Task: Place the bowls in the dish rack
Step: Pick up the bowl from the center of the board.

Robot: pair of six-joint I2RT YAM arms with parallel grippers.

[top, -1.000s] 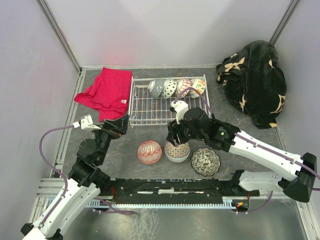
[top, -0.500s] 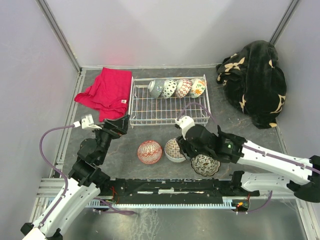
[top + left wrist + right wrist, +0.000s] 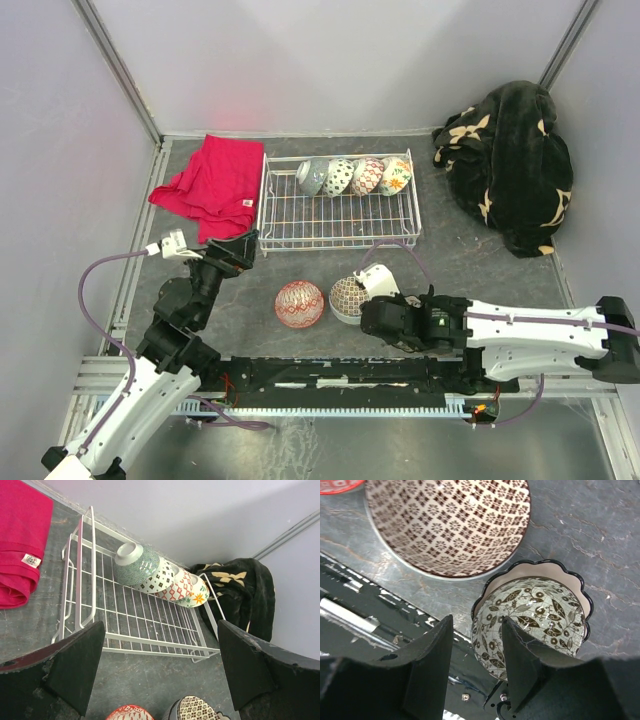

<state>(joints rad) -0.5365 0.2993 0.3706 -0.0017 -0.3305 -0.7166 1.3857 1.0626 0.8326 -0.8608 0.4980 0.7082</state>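
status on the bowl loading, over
Left gripper open, empty. Right gripper open astride rim of scalloped leaf-patterned ceramic bowl. Four bowls in white wire dish rack; brown-patterned bowl close beside target.

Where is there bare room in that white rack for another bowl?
The dish rack is bare wire across its near half, bordered by the row of four bowls along its far side. Bare table lies between rack and black blanket. It's crowded in front: red bowl, brown-patterned bowl and right arm.
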